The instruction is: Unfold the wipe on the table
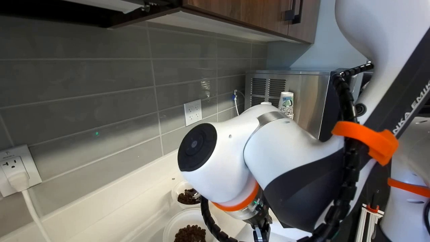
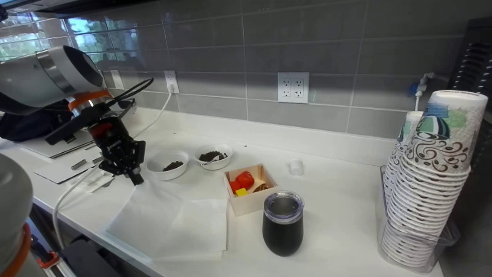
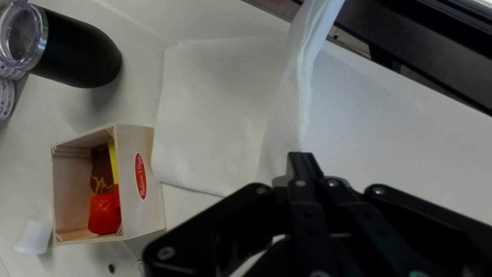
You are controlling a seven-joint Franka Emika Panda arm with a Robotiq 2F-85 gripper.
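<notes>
Our gripper [image 3: 302, 161] pinches a raised edge of the wipe [image 3: 215, 115], whose flat part lies on the table [image 3: 384, 154] between fingers and wooden box [image 3: 140, 215]. We should probably pull away from the box.

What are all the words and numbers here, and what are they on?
"Melissa & Doug": red sticker on the wooden box.
"NKA EMIK", partly cut off: robot arm.
"20", tiny: wall outlet.
Too blurred to read: small print at that outlet's top, lettering on the hand.
</notes>
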